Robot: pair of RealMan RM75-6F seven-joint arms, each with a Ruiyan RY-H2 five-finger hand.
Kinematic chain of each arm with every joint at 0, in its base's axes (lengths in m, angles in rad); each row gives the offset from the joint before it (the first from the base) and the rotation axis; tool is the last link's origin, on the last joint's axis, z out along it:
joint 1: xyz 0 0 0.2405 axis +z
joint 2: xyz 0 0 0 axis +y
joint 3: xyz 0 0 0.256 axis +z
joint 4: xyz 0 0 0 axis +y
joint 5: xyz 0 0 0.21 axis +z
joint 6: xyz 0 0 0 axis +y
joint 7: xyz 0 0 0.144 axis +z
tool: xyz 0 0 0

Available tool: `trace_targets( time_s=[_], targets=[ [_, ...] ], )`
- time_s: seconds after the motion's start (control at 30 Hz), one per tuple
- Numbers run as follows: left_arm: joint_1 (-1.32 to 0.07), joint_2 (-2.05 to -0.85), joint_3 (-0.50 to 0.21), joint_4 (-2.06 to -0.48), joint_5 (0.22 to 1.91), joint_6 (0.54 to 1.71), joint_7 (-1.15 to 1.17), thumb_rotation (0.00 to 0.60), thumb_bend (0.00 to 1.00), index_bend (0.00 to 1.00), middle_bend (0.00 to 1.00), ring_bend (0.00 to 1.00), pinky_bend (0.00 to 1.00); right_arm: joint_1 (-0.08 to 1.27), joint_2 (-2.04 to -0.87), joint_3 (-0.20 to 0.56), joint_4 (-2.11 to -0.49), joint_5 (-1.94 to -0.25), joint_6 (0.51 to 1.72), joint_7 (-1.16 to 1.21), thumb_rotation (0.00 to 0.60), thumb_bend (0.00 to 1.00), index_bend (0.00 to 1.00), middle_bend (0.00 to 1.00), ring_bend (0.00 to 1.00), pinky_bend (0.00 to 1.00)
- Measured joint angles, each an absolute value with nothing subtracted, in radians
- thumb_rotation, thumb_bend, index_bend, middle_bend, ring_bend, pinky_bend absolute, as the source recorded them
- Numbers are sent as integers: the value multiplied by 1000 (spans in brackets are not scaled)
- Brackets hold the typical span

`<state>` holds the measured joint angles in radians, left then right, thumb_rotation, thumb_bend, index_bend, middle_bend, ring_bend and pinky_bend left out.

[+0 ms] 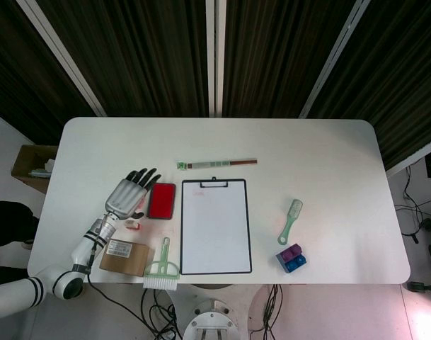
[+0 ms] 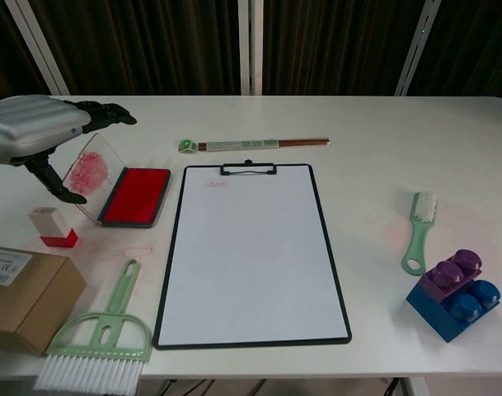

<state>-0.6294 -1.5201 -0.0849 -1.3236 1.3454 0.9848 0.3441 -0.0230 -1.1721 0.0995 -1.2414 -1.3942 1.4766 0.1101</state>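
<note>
Along the table's (image 2: 374, 124) near edge, toward its left corner, lie a cardboard box (image 2: 24, 293) and a green hand brush (image 2: 102, 334), with a small red-based stamp (image 2: 51, 228) standing just beyond the box. The left hand (image 2: 36, 132) hovers beyond that stamp with its fingers (image 1: 143, 177) spread and the ink pad's clear lid between them, pointing toward the far edge; the red ink pad (image 2: 137, 195) lies just to its right, its clear lid (image 2: 87, 172) raised and its long axis running near to far beside the clipboard (image 2: 251, 252). The right hand is not in view.
</note>
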Motion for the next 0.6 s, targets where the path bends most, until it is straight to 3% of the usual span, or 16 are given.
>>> trace_targets(
  time_s=[0.6],
  targets=[
    [-659,-1534,-116,-1190,1284,961,390,600,63,36,0,52,163,-22,-1166,101,-1255,-1392,1475,98,600,214,0,0,0,0]
  ],
)
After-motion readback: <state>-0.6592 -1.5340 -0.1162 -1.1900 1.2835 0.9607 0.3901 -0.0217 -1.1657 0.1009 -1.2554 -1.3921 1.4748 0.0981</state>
